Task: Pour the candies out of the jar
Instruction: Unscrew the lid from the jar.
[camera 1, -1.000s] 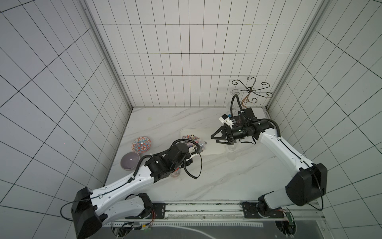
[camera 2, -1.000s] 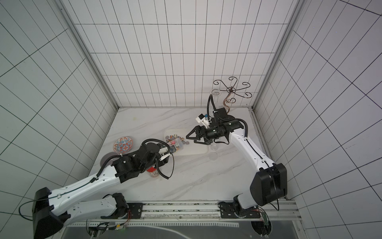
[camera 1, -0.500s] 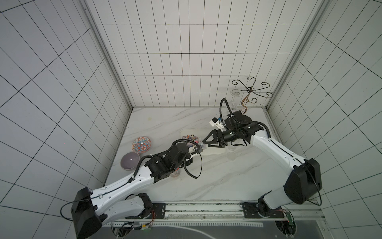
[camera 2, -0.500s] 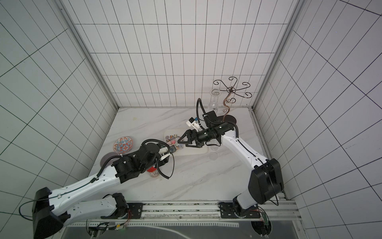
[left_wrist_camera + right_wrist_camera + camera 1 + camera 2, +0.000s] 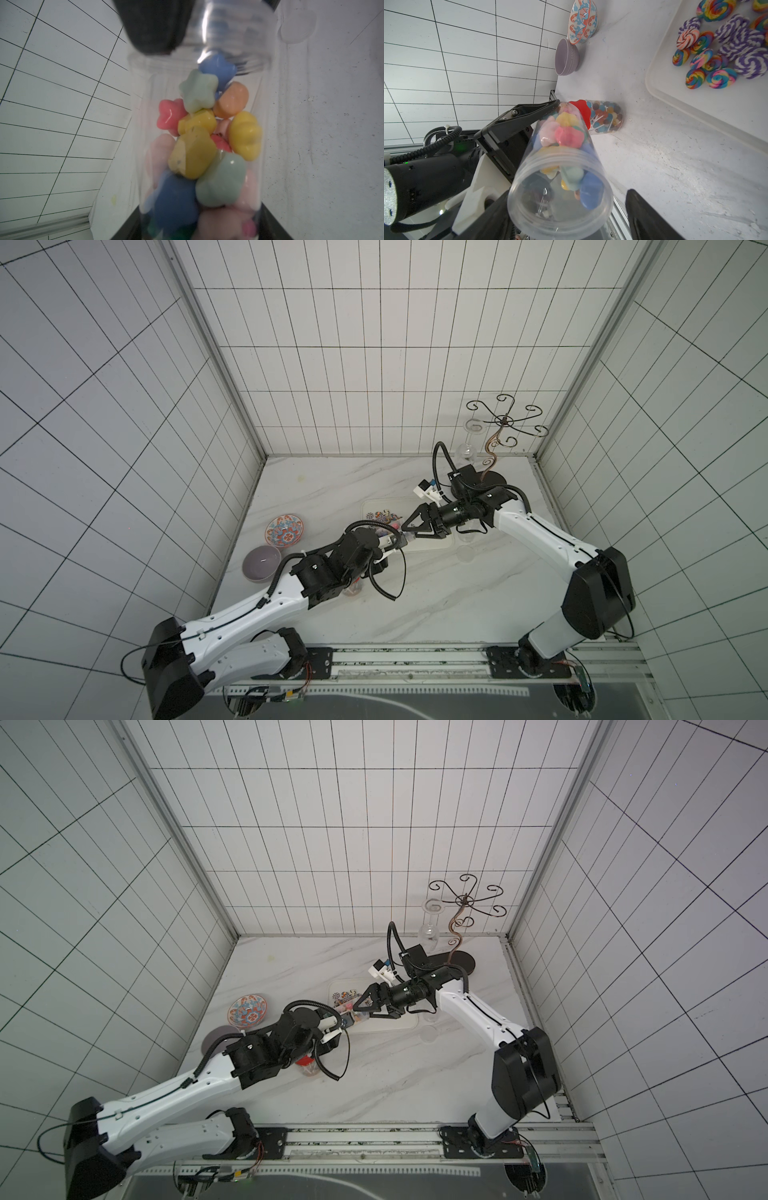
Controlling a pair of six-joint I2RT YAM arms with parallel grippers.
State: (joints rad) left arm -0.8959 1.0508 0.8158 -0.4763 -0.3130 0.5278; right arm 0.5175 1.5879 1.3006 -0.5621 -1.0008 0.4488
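The right claw (image 5: pixel 566 209) had been brought across to the jar (image 5: pixel 560 158) and its jaws had begun to narrow. They stood open at both sides of the capped end, not touching it. The jar was held tilted above the table, near the tray (image 5: pixel 675 99), by the left claw (image 5: pixel 199 218) closed on its body, and the candies (image 5: pixel 199 145) remained inside. The cap was probably to be removed next.

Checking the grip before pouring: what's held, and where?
The left gripper holds the candy jar by its base end; the open right gripper straddles the other end, holding nothing.
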